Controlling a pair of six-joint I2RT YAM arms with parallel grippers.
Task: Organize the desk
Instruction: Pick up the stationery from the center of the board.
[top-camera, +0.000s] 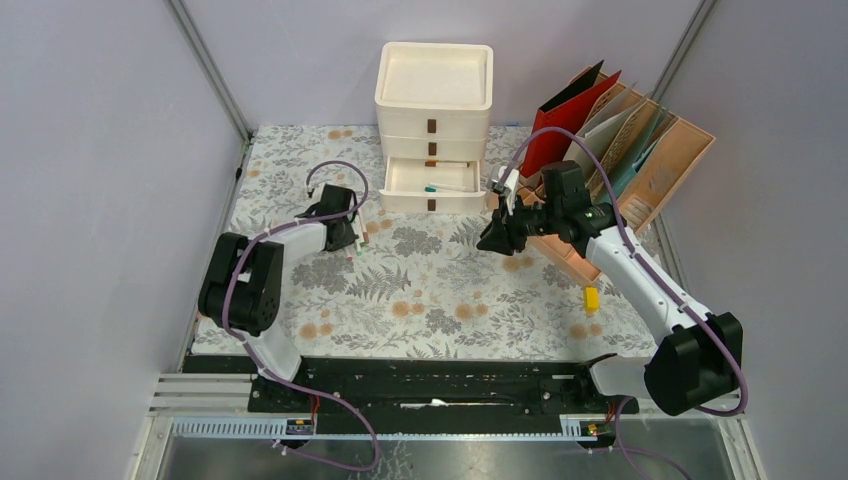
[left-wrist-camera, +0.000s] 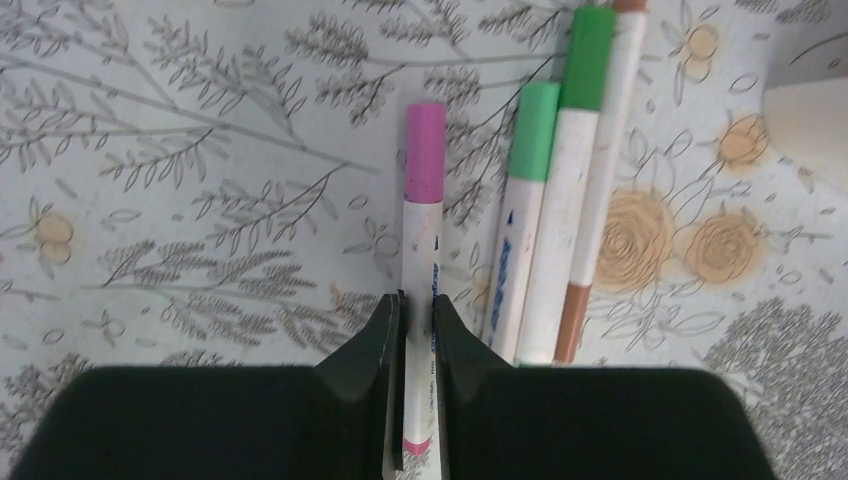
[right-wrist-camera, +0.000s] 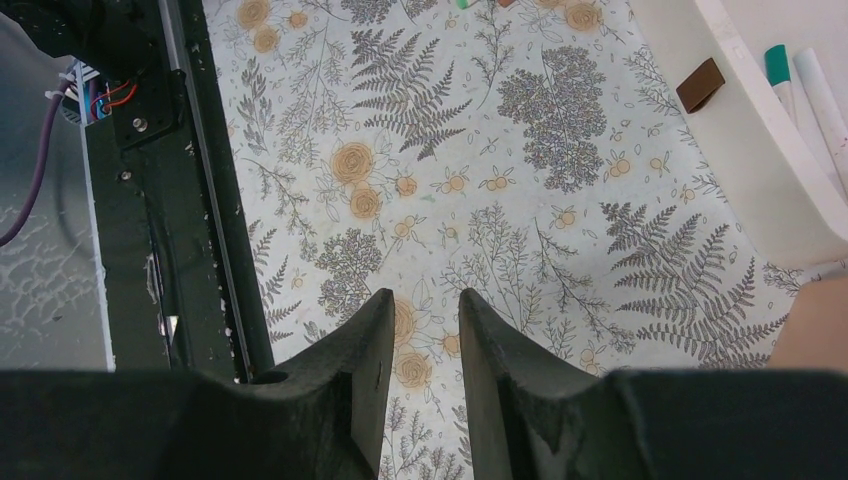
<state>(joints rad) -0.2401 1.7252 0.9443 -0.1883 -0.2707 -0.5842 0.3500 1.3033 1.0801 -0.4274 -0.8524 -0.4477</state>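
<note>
The desk (top-camera: 440, 290) is a tabletop under a pale cloth with ferns and orange flowers. My left gripper (left-wrist-camera: 417, 305) is shut on a white marker with a pink cap (left-wrist-camera: 424, 210), low over the cloth at the left back (top-camera: 350, 238). Beside it lie two green-capped markers (left-wrist-camera: 540, 190) and a brown-tipped one (left-wrist-camera: 600, 200). My right gripper (right-wrist-camera: 425, 305) is open and empty, above the cloth in front of the drawers (top-camera: 497, 238). The white drawer unit (top-camera: 433, 120) has its bottom drawer (top-camera: 432, 178) pulled out with markers inside (right-wrist-camera: 790, 85).
A tan file rack (top-camera: 640, 170) with folders and a red folder (top-camera: 565, 115) stands at the back right. A small yellow block (top-camera: 591, 298) lies on the cloth at the right. The black base rail (top-camera: 430, 385) runs along the near edge.
</note>
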